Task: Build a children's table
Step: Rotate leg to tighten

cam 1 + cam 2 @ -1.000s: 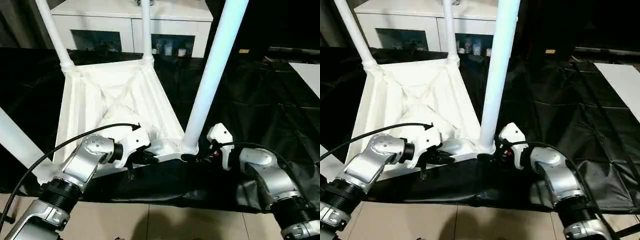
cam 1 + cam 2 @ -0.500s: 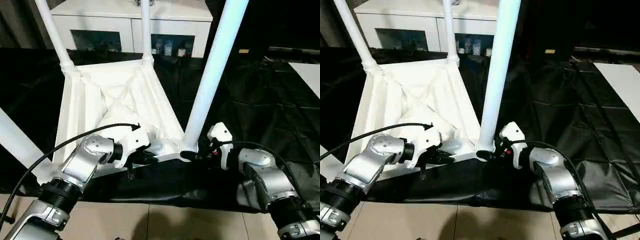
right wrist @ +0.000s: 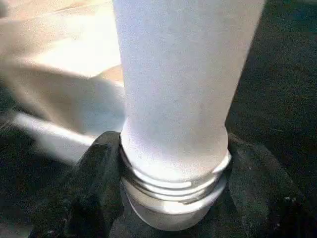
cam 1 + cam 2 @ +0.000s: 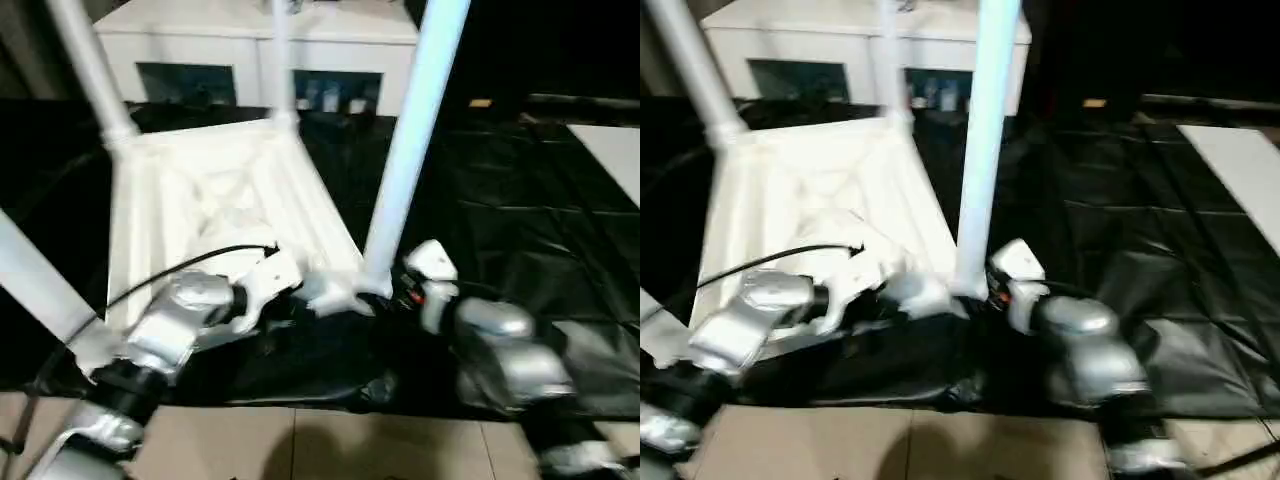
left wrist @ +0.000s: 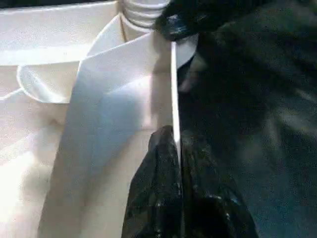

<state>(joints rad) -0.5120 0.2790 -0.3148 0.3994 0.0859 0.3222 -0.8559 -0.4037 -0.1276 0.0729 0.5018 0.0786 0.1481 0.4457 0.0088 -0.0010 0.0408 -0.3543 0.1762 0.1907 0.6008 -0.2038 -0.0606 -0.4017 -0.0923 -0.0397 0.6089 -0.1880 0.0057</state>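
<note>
Since a second ago the right gripper (image 3: 171, 193) has drawn its fingers in around the base of the nearest leg (image 4: 410, 150), and the right forearm has swung in closer to the upturned tabletop (image 4: 215, 195); the whole head view has also shifted, so the camera itself has moved. The tabletop lies upside down on a desk covered in black cloth (image 4: 520, 220), ribbed underside facing up, with white tube legs standing up from its corner sockets. The right fingers (image 3: 96, 183) sit one on each side of the leg, at the threaded collar where it enters the near corner socket; they are partly apart, wrapped about the leg's base. The right arm reaches in low from the near edge, wrist bent toward the socket. The left gripper (image 5: 176, 148) has its fingers pressed together on the thin near rim of the tabletop, which runs straight out between them toward the same corner socket. The left forearm lies low along the near edge, angled inward, a black cable (image 4: 180, 270) arching over it. Beyond the tabletop stands a white cabinet (image 4: 260, 45) with glass doors
</note>
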